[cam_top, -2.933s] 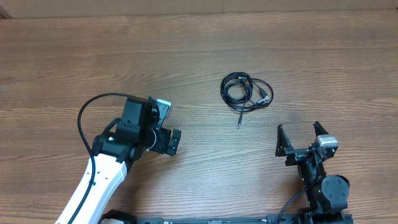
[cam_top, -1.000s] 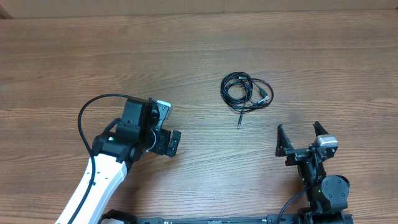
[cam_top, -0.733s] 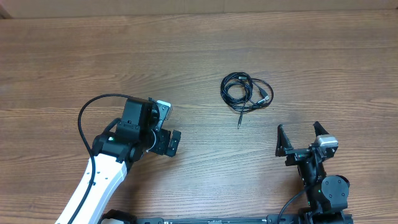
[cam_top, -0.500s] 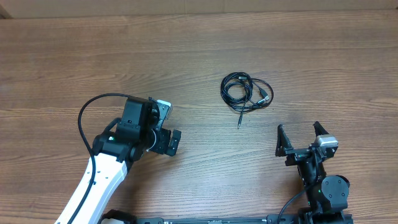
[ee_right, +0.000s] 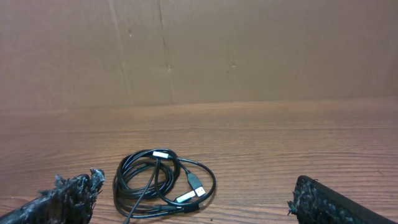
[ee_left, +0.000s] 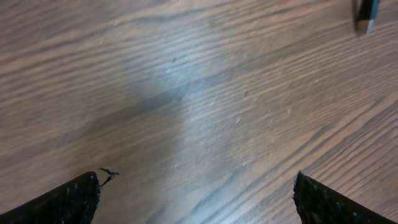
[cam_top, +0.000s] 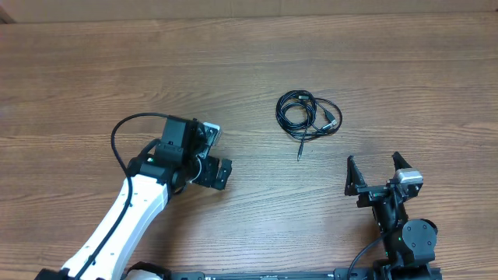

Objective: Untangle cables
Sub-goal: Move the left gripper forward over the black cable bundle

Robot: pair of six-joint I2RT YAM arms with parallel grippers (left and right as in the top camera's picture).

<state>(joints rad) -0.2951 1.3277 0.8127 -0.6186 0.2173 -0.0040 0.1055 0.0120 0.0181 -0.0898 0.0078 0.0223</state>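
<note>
Loosely coiled, the cables (cam_top: 310, 114) lie bare on the table (cam_top: 233, 62).

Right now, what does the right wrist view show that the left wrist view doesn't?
Only right wrist: the cables, a coiled black bundle with light plug ends lying on the table, and a brown wall behind.
Only left wrist: a small dark, light-tipped end, cropped at the top right edge; cannot tell what it is.
Both: the wood-grain table, plus each view's own gripper open, the left gripper and the right gripper, with nothing held.
</note>
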